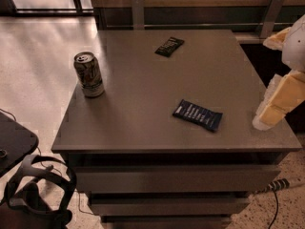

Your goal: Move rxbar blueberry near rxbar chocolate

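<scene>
Since the bar lies free with nothing gripping it, we record the grey table (143,132) from its front edge backward, placing each item against the can (88,74).

To the right of the can and nearer the front edge, the rxbar blueberry (198,115) lies flat with its white lettering up and its long axis turned a little off square. Farther right of the can, beyond that bar and at the table's right edge, the gripper (274,109) hangs high. It is open, and we see nothing in its hold. Behind the can and to its right, toward the back edge, the rxbar chocolate (169,46) lies flat, well apart from the blue bar.

Assessment: we judge the blue bar light, thin and fairly firm, in a slick wrapper. It sits very low on the table, so the hold should come from above, across the short width near the middle. The crimped ends look too flimsy to carry it. The main risk is that the bar slides on the smooth top instead of lifting.
</scene>
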### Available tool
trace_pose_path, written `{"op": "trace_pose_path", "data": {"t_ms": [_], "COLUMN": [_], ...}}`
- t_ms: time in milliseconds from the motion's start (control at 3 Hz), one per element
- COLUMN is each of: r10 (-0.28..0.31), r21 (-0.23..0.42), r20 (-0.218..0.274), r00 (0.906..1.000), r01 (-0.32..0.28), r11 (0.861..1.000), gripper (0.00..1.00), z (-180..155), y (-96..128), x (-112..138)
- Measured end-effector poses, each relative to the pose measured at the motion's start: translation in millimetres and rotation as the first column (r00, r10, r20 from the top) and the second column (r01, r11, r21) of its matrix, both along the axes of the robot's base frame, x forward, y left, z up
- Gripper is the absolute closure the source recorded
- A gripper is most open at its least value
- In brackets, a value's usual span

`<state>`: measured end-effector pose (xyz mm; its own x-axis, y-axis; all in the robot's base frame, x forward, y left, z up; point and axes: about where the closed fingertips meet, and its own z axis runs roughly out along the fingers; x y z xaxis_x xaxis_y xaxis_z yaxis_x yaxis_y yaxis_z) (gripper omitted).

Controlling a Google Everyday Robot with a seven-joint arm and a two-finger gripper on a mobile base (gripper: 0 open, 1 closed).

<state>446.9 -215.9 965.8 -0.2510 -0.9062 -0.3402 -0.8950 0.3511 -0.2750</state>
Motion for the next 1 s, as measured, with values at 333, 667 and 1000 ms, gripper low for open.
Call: {"op": "trace_pose_path", "data": {"t_ms": [333, 667, 1000], "r10": [-0.053, -0.066, -0.056], "r21": [0.181, 0.272, 0.370], "r20": [0.008, -0.013, -0.042], "r00": [0.9986, 0.9977, 0.9976], "r01": [0.050, 0.067, 0.067], "r11": [0.982, 0.960, 0.927], "gripper": [0.00, 0.00, 0.00], "z": [-37.0, -58.7, -95.2], "y": [4.8, 10.3, 23.5], "x": [17.6, 28.6, 40.7]}}
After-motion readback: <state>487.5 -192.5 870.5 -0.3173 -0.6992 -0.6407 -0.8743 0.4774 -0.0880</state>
